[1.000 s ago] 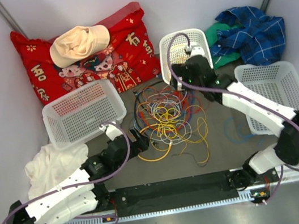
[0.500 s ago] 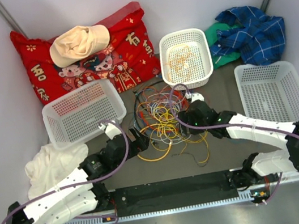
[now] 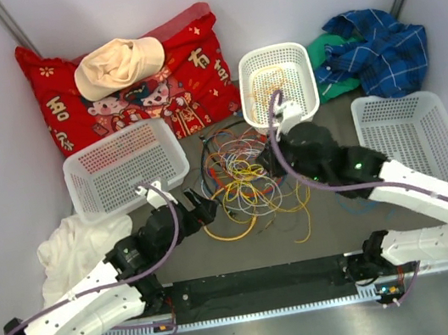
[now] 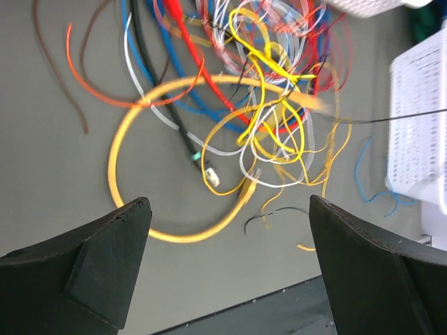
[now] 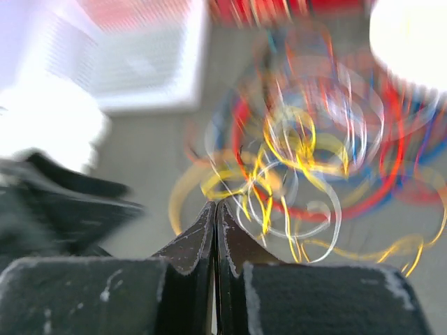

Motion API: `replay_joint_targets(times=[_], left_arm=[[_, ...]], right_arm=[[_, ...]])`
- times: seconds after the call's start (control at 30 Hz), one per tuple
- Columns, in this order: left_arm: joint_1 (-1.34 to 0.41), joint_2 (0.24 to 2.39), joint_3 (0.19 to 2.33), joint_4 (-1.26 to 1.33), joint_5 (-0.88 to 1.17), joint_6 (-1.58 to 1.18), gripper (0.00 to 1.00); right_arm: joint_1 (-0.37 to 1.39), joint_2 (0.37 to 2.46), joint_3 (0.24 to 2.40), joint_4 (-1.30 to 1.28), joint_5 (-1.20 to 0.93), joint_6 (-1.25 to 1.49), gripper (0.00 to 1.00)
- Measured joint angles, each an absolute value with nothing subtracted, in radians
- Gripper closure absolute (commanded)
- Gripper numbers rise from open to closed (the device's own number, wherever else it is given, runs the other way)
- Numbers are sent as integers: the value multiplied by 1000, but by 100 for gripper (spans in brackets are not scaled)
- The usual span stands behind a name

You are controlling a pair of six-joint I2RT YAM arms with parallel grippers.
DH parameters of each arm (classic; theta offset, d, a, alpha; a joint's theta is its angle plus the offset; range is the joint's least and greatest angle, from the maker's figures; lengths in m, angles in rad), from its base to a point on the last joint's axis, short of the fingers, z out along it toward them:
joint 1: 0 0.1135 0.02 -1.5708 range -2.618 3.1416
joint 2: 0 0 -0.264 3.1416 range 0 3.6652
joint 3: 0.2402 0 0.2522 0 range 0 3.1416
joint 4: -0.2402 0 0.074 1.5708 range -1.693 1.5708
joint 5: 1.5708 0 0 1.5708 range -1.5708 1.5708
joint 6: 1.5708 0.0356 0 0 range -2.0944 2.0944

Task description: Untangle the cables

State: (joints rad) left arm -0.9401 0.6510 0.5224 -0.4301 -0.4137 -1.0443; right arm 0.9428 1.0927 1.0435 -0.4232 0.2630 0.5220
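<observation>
In the middle of the grey table the cables lie in one loose heap of yellow, red, blue, white, orange and black loops, between the two grippers. The right arm reaches in over the heap's right side and hides part of it from above. The right gripper sits at the heap's upper right edge with its fingers pressed flat together; the wrist view is too blurred to tell whether a strand is caught between them. The left gripper hovers at the heap's lower left edge with its jaws spread wide and nothing between them, just above a thick yellow loop that lies outermost on that side. Behind the heap a red printed cushion leans at the back wall with a beige cap lying on top of it. A white cloth lies crumpled at the left, beside the left arm. At the back right a blue checked shirt partly covers a green cloth. Three white perforated baskets ring the heap. The small basket behind it holds a few pale yellow and orange strands. The left basket sits just beside the cushion, and the right basket stands near the right wall, the right arm crossing its near corner.
</observation>
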Motion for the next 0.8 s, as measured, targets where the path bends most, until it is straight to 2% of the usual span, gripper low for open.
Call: replay_joint_targets(times=[0.27, 0.47, 0.8], left_arm=[[-941, 645, 622, -378, -510, -891, 1], [-940, 641, 677, -243, -560, -739, 1], [-940, 652, 675, 199, -474, -493, 1]], right_arm=[[1004, 1079, 1630, -634, 339, 375, 100], [1004, 1113, 1815, -737, 343, 333, 100], [1005, 1201, 1906, -841, 247, 347, 100]])
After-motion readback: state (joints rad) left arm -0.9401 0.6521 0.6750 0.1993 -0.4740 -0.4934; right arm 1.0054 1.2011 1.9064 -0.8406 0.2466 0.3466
